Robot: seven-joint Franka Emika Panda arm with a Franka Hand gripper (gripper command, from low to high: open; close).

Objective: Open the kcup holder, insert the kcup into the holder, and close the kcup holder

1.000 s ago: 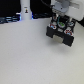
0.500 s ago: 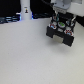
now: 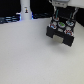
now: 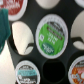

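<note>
In the exterior view my hand [image 3: 61,11] hangs directly above the black boxy kcup holder [image 3: 61,31], which sits on the pale counter [image 3: 30,57] toward the exterior view's right. The holder looks opened, with rows of round pods showing on its upper face right beneath my fingers. Well off to one side of me, by the far edge, stands a taller white bottle-like object [image 3: 24,10] with a dark mark; it has no part in this. At this size I cannot tell from here whether my fingers are spread or closed.

In the wrist view I look straight down into the holder's black tray of round sockets [image 4: 35,59]. The small kcup with the green top [image 4: 51,35] sits almost dead centre under me, apparently in a socket, its short axis pointing up toward my palm. Other pods with darker and reddish lids [image 4: 26,72] fill neighbouring sockets, and one empty dark hole [image 4: 54,71] lies just beside the green one. My fingertips are not clearly visible, so I cannot tell if I am gripping the kcup or have let go.

My judgement: the kcup lies straight below me, so what remains turns on a vertical move, then shutting the drawer.
</note>
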